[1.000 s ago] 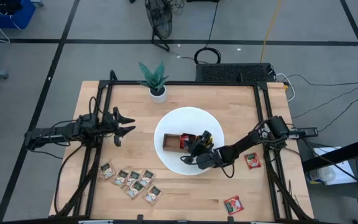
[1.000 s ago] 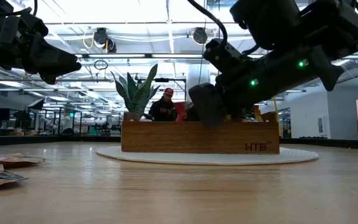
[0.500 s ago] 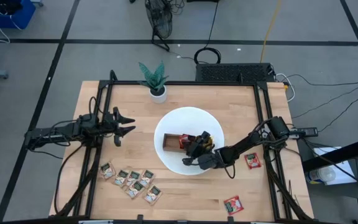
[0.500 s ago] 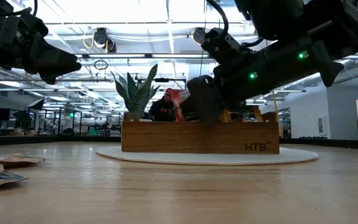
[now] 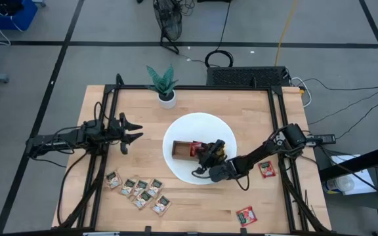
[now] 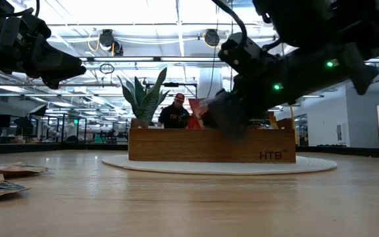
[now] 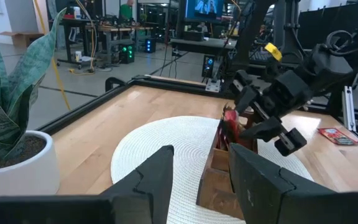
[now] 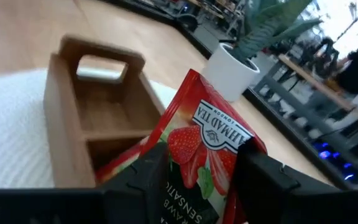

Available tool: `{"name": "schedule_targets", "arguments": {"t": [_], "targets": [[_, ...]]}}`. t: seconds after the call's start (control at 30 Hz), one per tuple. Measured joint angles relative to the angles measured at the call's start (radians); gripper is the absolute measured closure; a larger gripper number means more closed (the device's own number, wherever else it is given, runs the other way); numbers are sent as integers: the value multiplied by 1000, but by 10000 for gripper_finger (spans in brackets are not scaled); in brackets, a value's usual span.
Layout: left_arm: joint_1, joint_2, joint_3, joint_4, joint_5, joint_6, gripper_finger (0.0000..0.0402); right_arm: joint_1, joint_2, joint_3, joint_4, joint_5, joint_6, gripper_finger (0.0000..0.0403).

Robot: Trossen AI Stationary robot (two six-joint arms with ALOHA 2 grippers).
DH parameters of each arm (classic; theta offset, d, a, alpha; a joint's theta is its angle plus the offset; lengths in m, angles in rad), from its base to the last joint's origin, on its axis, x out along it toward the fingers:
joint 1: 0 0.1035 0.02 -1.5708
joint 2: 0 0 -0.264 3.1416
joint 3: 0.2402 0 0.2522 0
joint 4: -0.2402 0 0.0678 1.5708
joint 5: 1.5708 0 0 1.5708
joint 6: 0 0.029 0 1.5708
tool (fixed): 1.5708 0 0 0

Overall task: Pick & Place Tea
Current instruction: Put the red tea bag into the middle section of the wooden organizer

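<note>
Jaws on the right gripper (image 5: 210, 152): spread apart, flanking a red tea sachet (image 8: 207, 149) without visibly pinching it. Stands on edge, flat face toward that wrist, lower edge down in the wooden tray (image 8: 64, 124); cannot tell which compartment. Probably calls for backing straight off along the face, not sideways. Sits on a white round mat (image 5: 176, 131) mid-tabletop. Waits well apart at left: left gripper (image 5: 133, 133), open-jawed, empty, nearer the loose sachets (image 5: 138, 192).
</note>
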Motion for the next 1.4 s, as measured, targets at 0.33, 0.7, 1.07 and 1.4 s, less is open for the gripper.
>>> {"name": "schedule_targets", "arguments": {"t": [0.33,0.7,1.07,1.4], "targets": [[0,0,0,0,0,0,245,55,0,0,1,-139,-81,243],[0,0,0,0,0,0,245,80,-7,0,2,15,-55,244],[0,0,0,0,0,0,245,91,-61,0,136,-74,-251,255],[0,0,0,0,0,0,245,-60,-273,202,-683,-612,-118,392]]}}
